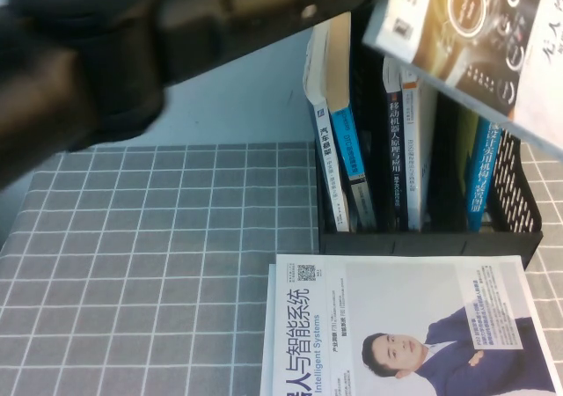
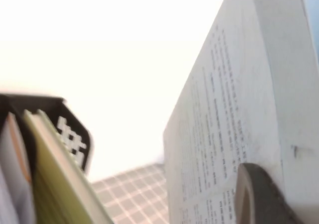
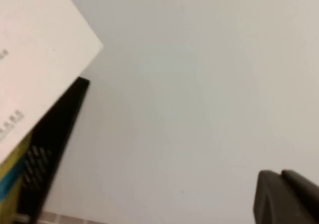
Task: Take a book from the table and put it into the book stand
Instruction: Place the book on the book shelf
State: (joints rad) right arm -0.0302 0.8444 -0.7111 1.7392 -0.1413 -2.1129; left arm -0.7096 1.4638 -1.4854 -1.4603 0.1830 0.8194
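Your left gripper (image 2: 259, 194) is clamped on the book (image 1: 479, 40), which hangs tilted in the air above the stand (image 1: 515, 194), over its right-hand slots. The book's long axis slopes down toward the stand's right end, not yet upright, so you need to swing it vertical and line its lower edge with a free slot, probably the gap right of the white spines. The right gripper (image 3: 286, 199) sits near the stand's top; it is shut, holding nothing. The man-cover book (image 1: 405, 326) lies on the surface (image 1: 132, 264) in front of the stand.
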